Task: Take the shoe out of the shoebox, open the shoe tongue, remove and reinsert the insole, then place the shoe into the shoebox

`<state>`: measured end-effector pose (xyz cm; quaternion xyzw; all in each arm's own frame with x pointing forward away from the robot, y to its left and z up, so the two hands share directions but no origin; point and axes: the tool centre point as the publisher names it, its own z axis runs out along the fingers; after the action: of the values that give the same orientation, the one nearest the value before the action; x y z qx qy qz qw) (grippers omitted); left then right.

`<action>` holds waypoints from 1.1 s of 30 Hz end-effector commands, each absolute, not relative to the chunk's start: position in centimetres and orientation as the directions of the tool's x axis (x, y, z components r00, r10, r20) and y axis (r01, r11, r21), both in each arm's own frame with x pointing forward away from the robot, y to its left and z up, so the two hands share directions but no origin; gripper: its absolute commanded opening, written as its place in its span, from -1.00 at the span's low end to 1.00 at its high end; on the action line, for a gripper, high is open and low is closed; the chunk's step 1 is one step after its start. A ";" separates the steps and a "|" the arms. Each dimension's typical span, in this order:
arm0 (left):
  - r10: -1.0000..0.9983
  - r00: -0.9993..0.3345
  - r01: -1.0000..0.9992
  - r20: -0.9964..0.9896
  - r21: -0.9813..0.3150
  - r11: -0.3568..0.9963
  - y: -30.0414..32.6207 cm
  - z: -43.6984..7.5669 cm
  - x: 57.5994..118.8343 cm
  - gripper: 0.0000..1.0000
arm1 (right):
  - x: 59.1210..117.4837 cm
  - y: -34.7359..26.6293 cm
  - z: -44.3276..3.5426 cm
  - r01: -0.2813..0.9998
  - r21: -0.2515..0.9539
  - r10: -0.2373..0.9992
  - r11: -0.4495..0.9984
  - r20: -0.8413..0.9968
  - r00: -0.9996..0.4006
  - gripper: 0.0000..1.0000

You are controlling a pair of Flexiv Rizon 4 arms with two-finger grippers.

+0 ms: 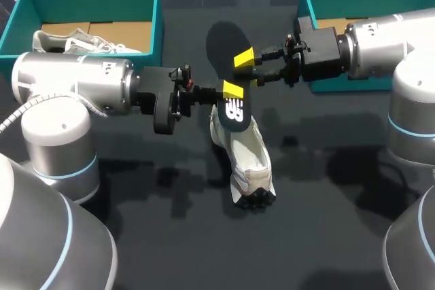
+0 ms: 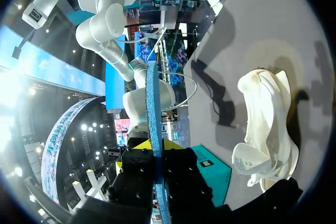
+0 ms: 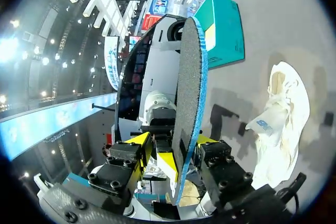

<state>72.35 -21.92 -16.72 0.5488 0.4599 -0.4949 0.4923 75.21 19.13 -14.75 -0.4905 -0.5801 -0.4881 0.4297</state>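
Dark desk | black foam insole clamped by left hand and right hand over white sneaker | risk: insole may be dropped if released early

You had a dim head view: the dark table swallowed the overhead light, with soft, blurred-edged shadows pooling at lower centre and right. The white shoe shone brightest, while the black insole barely stood out.

A dark table carries a teal box at its far-left corner, with a white sneaker lying inside.
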 end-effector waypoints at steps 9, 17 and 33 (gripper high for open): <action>-0.019 0.088 0.992 -0.996 0.090 -0.088 -22.6 -16.6 71.9 -1.00 | 75.5 20.3 -15.7 0.989 0.138 0.122 0.042 0.982 -0.143 -0.35; -0.023 0.095 0.992 -0.995 0.096 -0.085 -22.6 -16.5 71.8 -1.00 | 75.4 20.4 -16.0 0.990 0.134 0.115 0.037 0.984 -0.137 -0.72; -0.012 0.071 0.996 -0.997 0.072 -0.057 -22.2 -16.8 71.7 -0.27 | 75.3 20.5 -16.2 0.991 0.130 0.109 0.039 0.985 -0.134 -1.00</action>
<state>71.91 -22.36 -16.83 0.5320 0.4613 -0.5005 0.5037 75.36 20.31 -16.07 -0.4848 -0.5670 -0.4960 0.4445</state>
